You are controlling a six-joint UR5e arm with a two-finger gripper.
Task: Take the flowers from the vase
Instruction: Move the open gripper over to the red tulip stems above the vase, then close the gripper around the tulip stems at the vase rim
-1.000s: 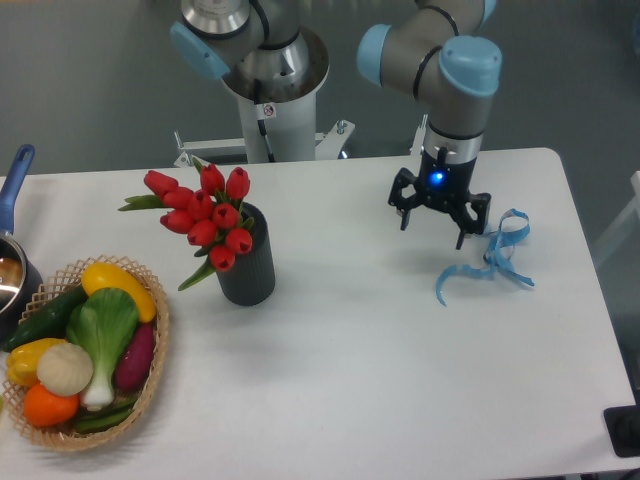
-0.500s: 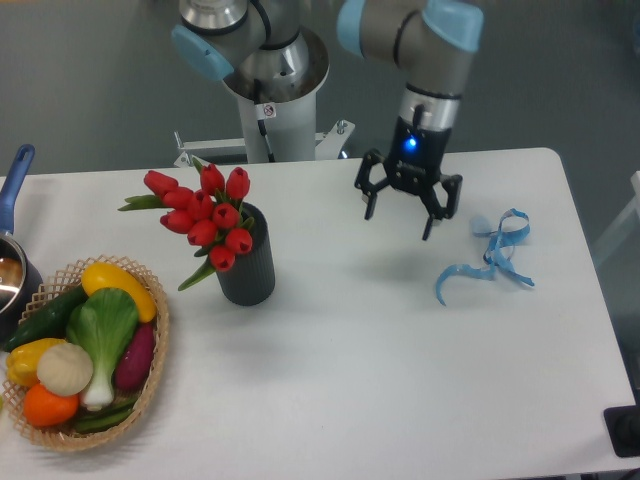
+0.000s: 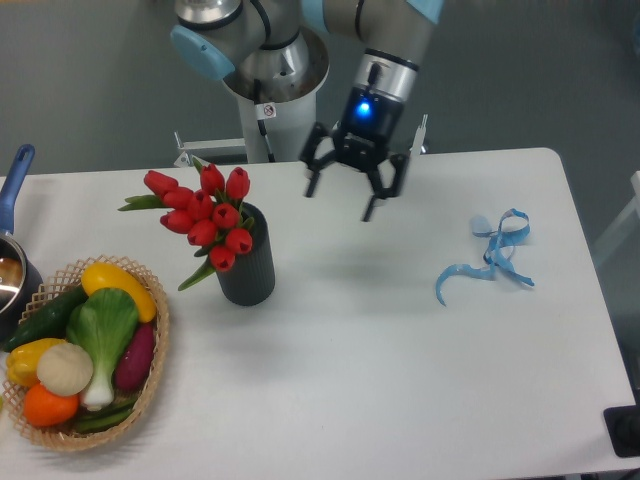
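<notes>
Flowers (image 3: 205,215) unmoved; gripper (image 3: 340,200) now nearer.

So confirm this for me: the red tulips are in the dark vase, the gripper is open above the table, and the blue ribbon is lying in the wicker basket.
Wrong about the ribbon. The camera view shows the blue ribbon lying on the table at the right, far from the wicker basket. The red tulips are in the dark vase, and the gripper is open above the table.
</notes>
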